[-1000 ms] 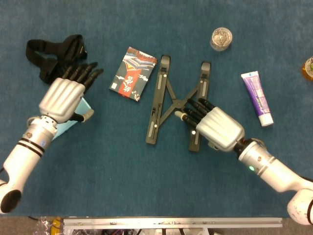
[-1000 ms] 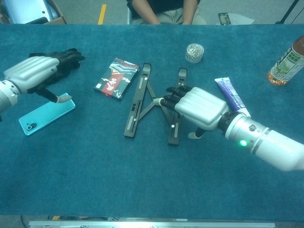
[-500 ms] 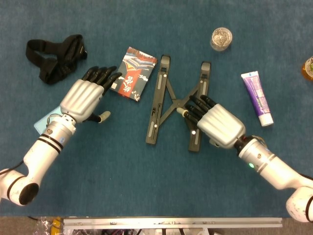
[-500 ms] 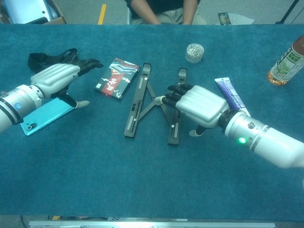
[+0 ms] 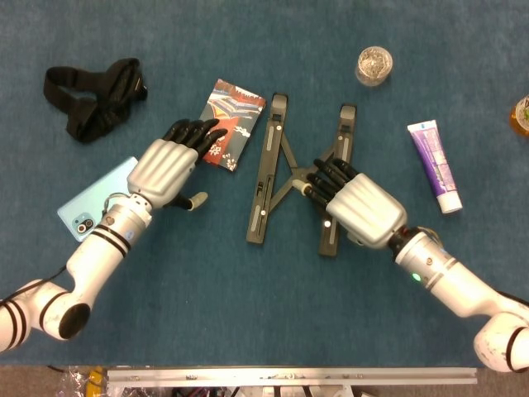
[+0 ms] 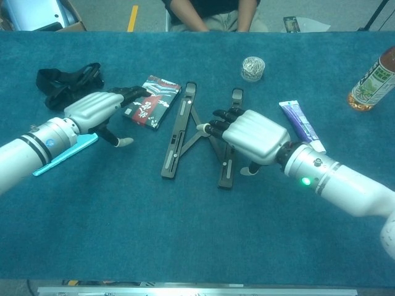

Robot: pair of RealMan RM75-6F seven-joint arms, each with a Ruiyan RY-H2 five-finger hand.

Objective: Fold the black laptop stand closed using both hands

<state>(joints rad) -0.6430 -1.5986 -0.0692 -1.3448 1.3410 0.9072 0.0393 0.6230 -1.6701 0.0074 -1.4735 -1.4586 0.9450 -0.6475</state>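
- While the head view is looking straight down on the blue tabletop [image 5: 207, 314], the black laptop stand [image 5: 273, 169] is lying unfolded near the middle, its two rails apart and joined by crossed struts.
- The right hand [image 5: 351, 198] is resting palm-down over the stand's right rail, its dark fingers [image 5: 326, 175] reaching onto the crossed struts; they are lying loosely spread, gripping nothing that shows.
- The left hand [image 5: 169, 165] is hovering palm-down with fingers extended and holding nothing, its fingertips overlapping the patterned card box [image 5: 227, 124] just left of the stand.
- A turquoise phone [image 5: 87, 207] is peeking out beneath the left wrist; a black strap [image 5: 91, 95] is lying toward the far left corner.
- A purple toothpaste tube [image 5: 436, 165] is lying toward the right edge, and a small round jar [image 5: 374, 64] near the far edge.
- In the chest view, the right hand [image 6: 247, 135] is covering the stand's [image 6: 179, 132] right rail, thumb tip touching down on the tabletop [image 6: 185, 234] beside it.
- The left hand [image 6: 99, 111] is floating just above the surface, apart from the stand.
- A drink bottle [image 6: 373, 77] is standing at the right edge.
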